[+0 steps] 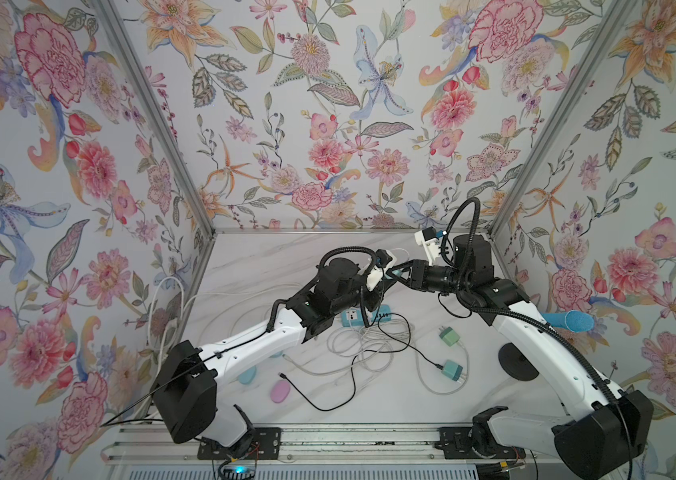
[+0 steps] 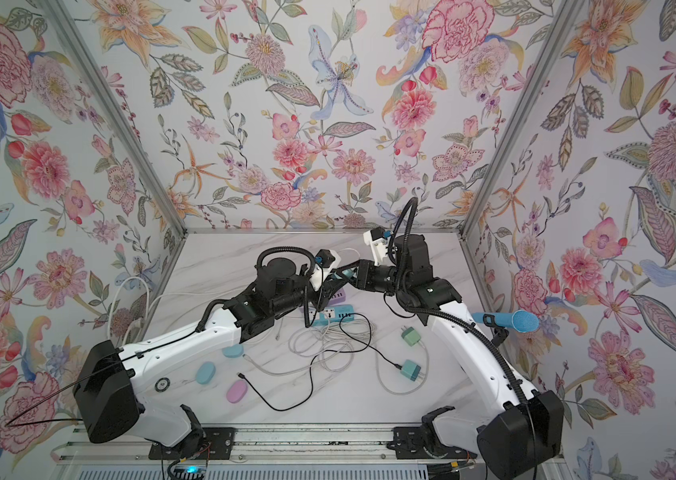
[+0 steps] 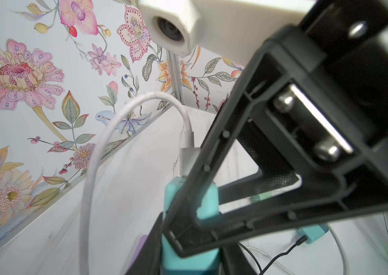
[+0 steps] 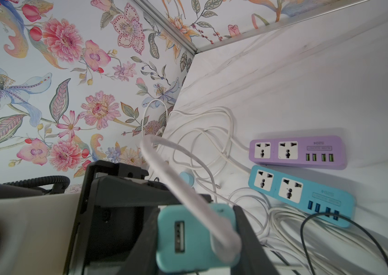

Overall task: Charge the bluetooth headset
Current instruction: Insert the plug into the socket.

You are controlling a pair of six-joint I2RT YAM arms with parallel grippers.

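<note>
Headset charger (image 4: 183, 259): small teal block; I judge it light, rigid and smooth, with a white cable (image 4: 164, 171) plugged in. It is held above the table (image 4: 307, 83). Left pincer (image 3: 189, 257) and right pincer (image 4: 196, 240) are both clamped on its sides. I'd grip the flat faces and spare the cable.

Two power strips lie on the counter (image 1: 244, 257): a purple strip (image 4: 297, 152) and a blue strip (image 4: 302, 195). There are three plug adapters: a raised teal adapter (image 4: 195, 238), a green adapter (image 1: 447, 336) and a low teal adapter (image 1: 452, 370). There are three oval cases: a far blue case (image 2: 232, 351), a near blue case (image 2: 206, 372) and one pink case (image 2: 237, 392). There is one blue microphone (image 1: 573, 322), one round black stand base (image 1: 519, 366) and one loose black cable (image 1: 325, 410). The white cables (image 1: 352, 349) are too tangled to count.
</note>
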